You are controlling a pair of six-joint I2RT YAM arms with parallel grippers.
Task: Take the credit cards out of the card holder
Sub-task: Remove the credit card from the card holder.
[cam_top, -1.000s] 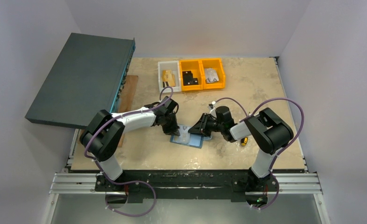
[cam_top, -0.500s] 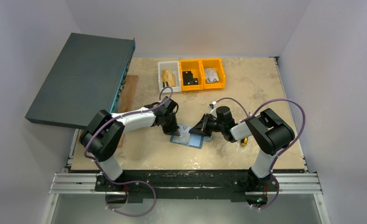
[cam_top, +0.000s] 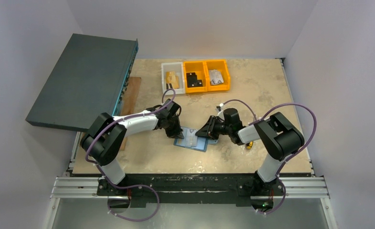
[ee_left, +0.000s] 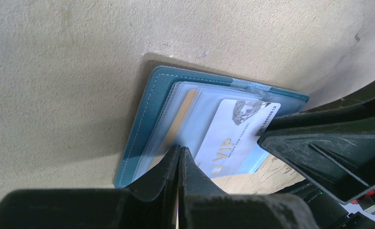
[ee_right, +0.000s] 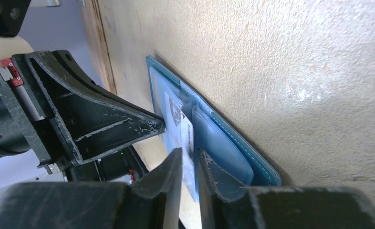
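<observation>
Your left arm (cam_top: 137,122) reaches inward, and the left gripper (ee_left: 178,152) points steeply down with its fingers pressed shut. Your right arm (cam_top: 253,131) stretches low toward it. The right gripper (ee_right: 189,155) lies nearly flat, fingers slightly open around the credit card's edge.

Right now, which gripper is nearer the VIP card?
Right. The right gripper has an edge of the VIP card between its fingers; the left gripper is shut, pressing the card holder just beside it.

card holder (ee_left: 150,102) near edge hid by L gripper (ee_left: 178,151) | gold card (ee_left: 183,119) mostly under silver card (ee_left: 233,138) | silver card corner behind R gripper (ee_right: 189,155) | bins (cam_top: 206,75) contents too small to ID
</observation>
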